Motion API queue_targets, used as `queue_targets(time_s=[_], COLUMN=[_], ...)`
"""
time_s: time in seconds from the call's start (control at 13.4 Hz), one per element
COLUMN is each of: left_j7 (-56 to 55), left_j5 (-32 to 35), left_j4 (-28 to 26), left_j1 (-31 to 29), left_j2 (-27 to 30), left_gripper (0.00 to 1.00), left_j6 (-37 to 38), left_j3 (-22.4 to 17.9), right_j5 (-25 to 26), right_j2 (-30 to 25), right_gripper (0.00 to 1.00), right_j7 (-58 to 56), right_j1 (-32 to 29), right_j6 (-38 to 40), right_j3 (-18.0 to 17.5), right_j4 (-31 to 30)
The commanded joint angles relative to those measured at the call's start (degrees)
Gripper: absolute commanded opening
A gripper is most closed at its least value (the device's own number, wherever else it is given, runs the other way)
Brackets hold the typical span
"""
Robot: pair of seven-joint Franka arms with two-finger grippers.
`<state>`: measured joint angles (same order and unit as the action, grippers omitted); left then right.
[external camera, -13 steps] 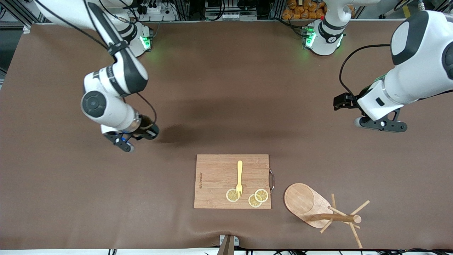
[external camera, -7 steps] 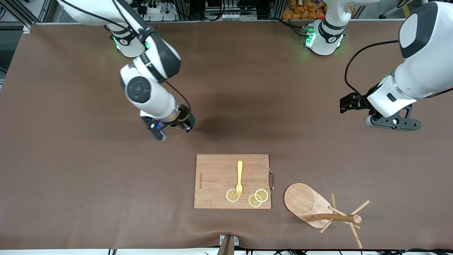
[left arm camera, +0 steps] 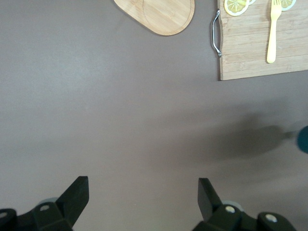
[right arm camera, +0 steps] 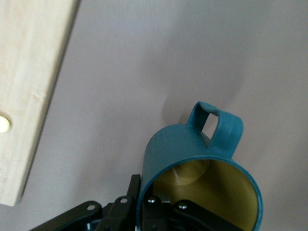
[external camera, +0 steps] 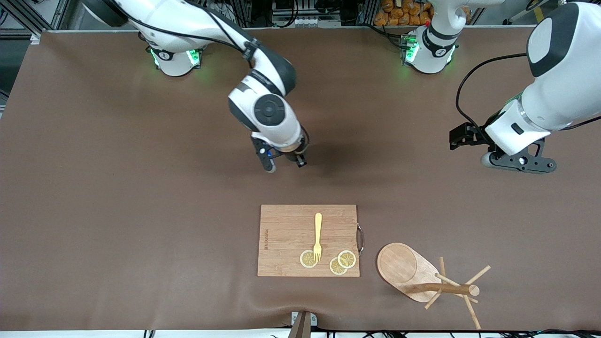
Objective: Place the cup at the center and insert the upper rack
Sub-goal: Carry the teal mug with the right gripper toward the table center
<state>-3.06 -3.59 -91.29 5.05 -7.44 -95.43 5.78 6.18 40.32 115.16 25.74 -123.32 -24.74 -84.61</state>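
Note:
My right gripper [external camera: 287, 162] is shut on the rim of the dark teal cup [right arm camera: 188, 153], one finger inside its yellowish-tan wall and one outside [right arm camera: 147, 197]. It holds the cup above the bare mat near the table's middle. In the front view the wrist hides the cup. A sliver of the cup shows in the left wrist view [left arm camera: 304, 139]. The upper rack [external camera: 415, 274], a light wooden mug tree, stands upright near the front edge, toward the left arm's end. My left gripper [external camera: 458, 137] is open and empty [left arm camera: 143, 185] over bare mat, waiting.
A rectangular wooden cutting board [external camera: 286, 225] lies beside the rack, nearer the table's middle. It carries a yellow fork [external camera: 318, 234] and three lemon slices [external camera: 308, 258]. Its edge shows in the right wrist view [right arm camera: 29, 86]. Brown mat covers the table.
My right arm has carried the cup from the right arm's end toward the table's middle. My left arm shifted slightly and now holds still.

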Motion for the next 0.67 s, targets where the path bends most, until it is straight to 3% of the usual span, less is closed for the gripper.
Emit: queue_targets(time_s=[0.0, 0.6], left_j7=[-0.01, -0.01], left_j5=[1.04, 0.61], left_j4=[-0.56, -0.56], left_j1=[-0.05, 0.22], left_j2=[0.59, 0.5], left_gripper=[1.0, 1.0], left_j6=[-0.81, -0.81], left_j3=[0.29, 0.37], right_j5=[2.08, 4.45], right_j2=[4.76, 9.78], right_gripper=[0.0, 0.0], right_j7=[4.88, 8.41], right_j1=[4.4, 10.74], right_j6=[-1.9, -5.18], right_j3=[1.18, 4.61], right_j4=[5.24, 8.67])
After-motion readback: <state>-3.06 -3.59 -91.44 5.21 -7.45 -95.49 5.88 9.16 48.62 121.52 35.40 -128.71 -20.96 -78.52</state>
